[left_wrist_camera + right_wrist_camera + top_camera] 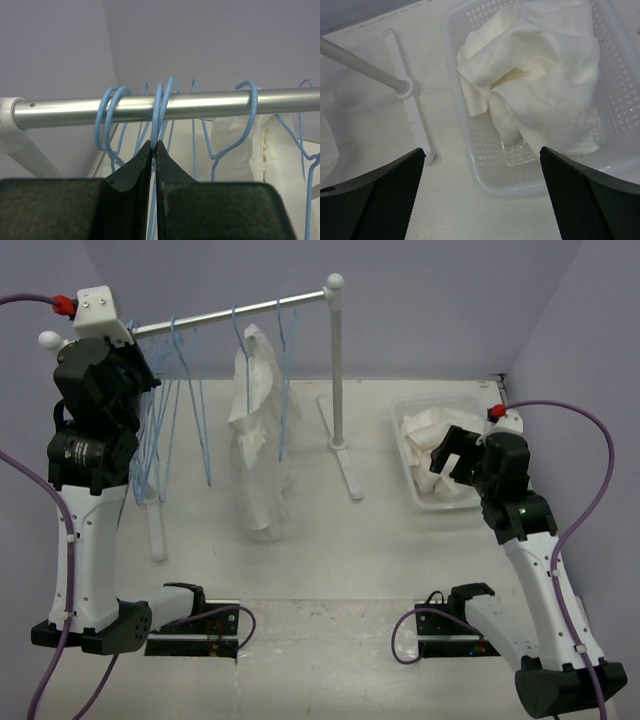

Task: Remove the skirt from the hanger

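My left gripper (153, 146) is up at the silver metal rail (215, 102), clamped tight on a thin blue wire hanger (161, 100) just below its hook. Other blue hangers (107, 120) hook over the rail on both sides. My right gripper (482, 149) is wide open, holding nothing, above the clear perforated plastic basket (620, 100) on the white worktop (340, 560). The white crinkled cloth skirt (540, 75) lies bunched inside that basket, off any hanger. A longer, narrower white garment (258, 440) hangs from the rail mid-span.
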